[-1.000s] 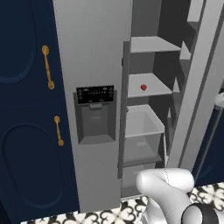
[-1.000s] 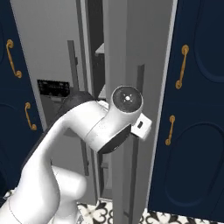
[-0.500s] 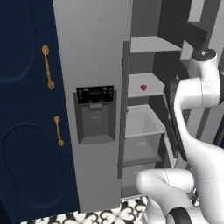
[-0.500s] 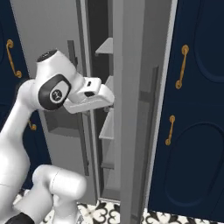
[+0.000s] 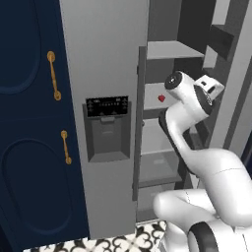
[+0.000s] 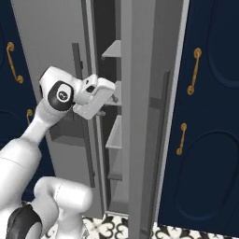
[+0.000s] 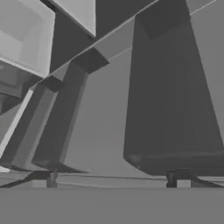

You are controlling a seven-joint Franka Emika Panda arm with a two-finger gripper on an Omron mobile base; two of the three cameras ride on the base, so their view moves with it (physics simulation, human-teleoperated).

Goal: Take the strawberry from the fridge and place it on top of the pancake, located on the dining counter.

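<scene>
Red strawberry (image 5: 161,98) on fridge (image 5: 106,59) shelf, left base view; hand (image 7: 111,178) wide, empty.

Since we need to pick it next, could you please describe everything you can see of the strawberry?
The strawberry is a tiny, bright red, rounded fruit; it is too small to show stem or surface detail. It sits alone on a pale grey shelf inside the open fridge, about midway up, beneath a higher shelf. Nothing holds it. The robot's white arm is raised just to its right, apparently not touching it.

strawberry (image 5: 161,98) on a middle shelf inside the open fridge (image 5: 106,59), cabinets (image 5: 29,147) left
</scene>
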